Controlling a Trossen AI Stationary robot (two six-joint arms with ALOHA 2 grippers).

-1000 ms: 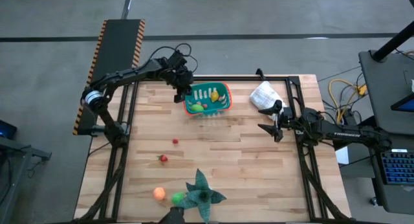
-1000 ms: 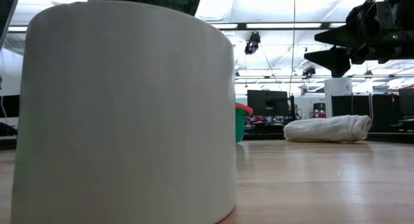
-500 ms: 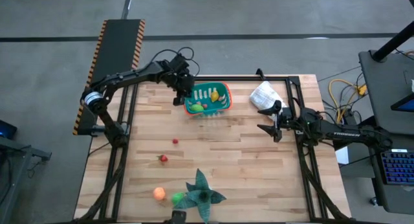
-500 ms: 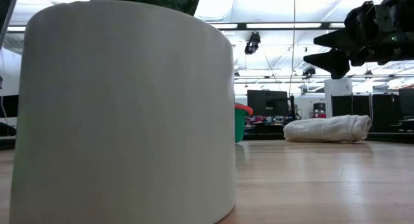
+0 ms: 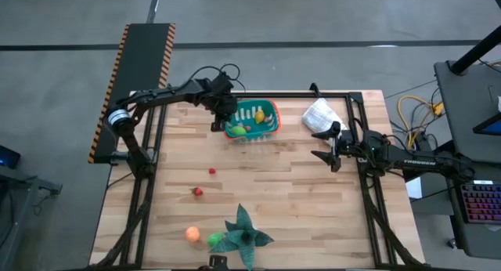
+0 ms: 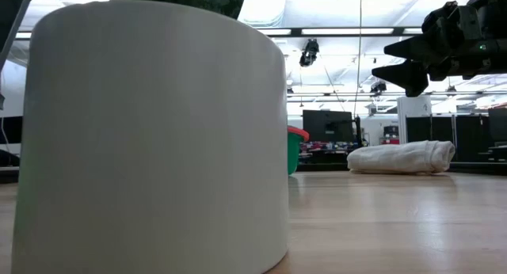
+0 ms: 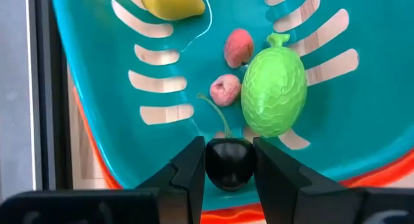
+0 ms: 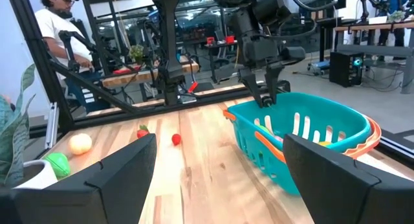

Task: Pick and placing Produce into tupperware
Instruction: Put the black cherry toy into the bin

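One dark cherry (image 7: 228, 162) sits pinched between the left hand's (image 5: 218, 119) two fingers, its thin stem trailing up toward the fruit already inside the teal tupperware (image 5: 270, 113). The tub stands near the far edge of the tabletop (image 5: 274, 193), about midway along it, and the left hand hangs over its left end. To finish this step well, I judge the fingers should part only once the cherry is well inside the orange-red rim, low enough that it drops onto the slotted floor and does not bounce out or catch on the rim; opening slowly would keep the stem from snagging.

Glossy and nearly black, the cherry is small and round. Close by in the tub lie a knobbly green fruit (image 7: 274, 93), two small pink pieces (image 7: 238, 47) and a yellow piece (image 7: 171, 2).

More produce waits outside: two small red pieces (image 5: 198, 192) toward the middle, and an orange one (image 5: 192, 234) and a green one (image 5: 214, 240) by the near edge beside a leafy star-shaped plant (image 5: 244, 235). With fingers spread and empty, the right hand (image 5: 326, 145) waits near the right edge, close to a folded white cloth (image 5: 319, 114).
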